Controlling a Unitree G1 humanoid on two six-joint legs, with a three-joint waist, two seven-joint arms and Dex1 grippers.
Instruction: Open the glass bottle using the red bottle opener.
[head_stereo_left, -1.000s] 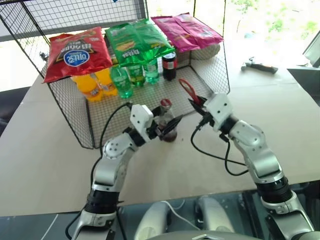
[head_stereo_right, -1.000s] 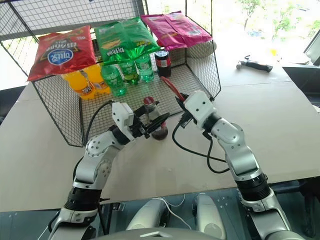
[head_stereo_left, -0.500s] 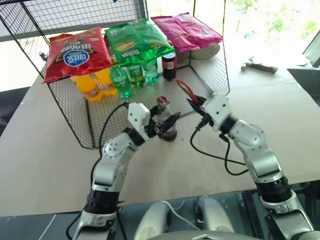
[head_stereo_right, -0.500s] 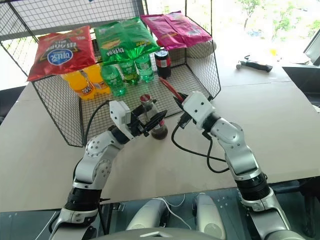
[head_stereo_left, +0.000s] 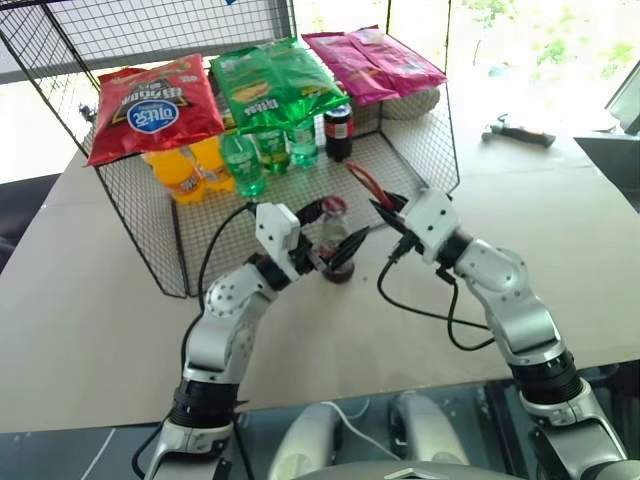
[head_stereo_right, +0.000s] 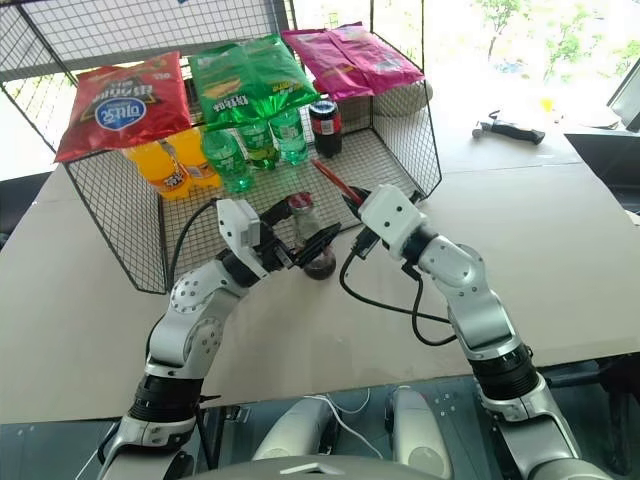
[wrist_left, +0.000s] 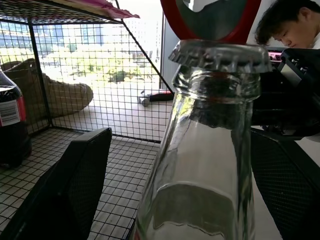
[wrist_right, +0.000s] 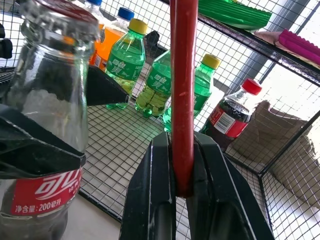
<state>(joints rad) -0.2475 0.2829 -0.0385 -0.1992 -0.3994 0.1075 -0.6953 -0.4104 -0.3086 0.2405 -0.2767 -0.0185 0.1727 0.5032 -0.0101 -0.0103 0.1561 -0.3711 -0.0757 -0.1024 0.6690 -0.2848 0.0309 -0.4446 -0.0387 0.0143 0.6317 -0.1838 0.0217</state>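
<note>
The glass bottle (head_stereo_left: 335, 252) stands upright on the table at the open front of the wire cage, capped, with dark liquid at its bottom. My left gripper (head_stereo_left: 338, 228) is open. Its fingers (wrist_left: 65, 190) stand on either side of the bottle's body, and a gap shows beside the bottle. My right gripper (head_stereo_left: 387, 209) is shut on the handle of the red bottle opener (wrist_right: 182, 95). The opener slants up and to the left. Its ring head (wrist_left: 210, 17) hangs just above and behind the bottle's cap (wrist_left: 220, 52).
The wire cage (head_stereo_left: 425, 150) holds green bottles (head_stereo_left: 243, 165), orange bottles (head_stereo_left: 180, 172) and a dark bottle with a red label (head_stereo_left: 338, 130). Chip bags (head_stereo_left: 155, 100) lie on its top. A tool (head_stereo_left: 518, 133) lies at the table's far right. A person (wrist_left: 290, 22) is beyond the bottle.
My left gripper's fingers have spread away from the bottle, which they gripped before. The red opener has tilted left, closer to the cap. Both hands have shifted slightly.
</note>
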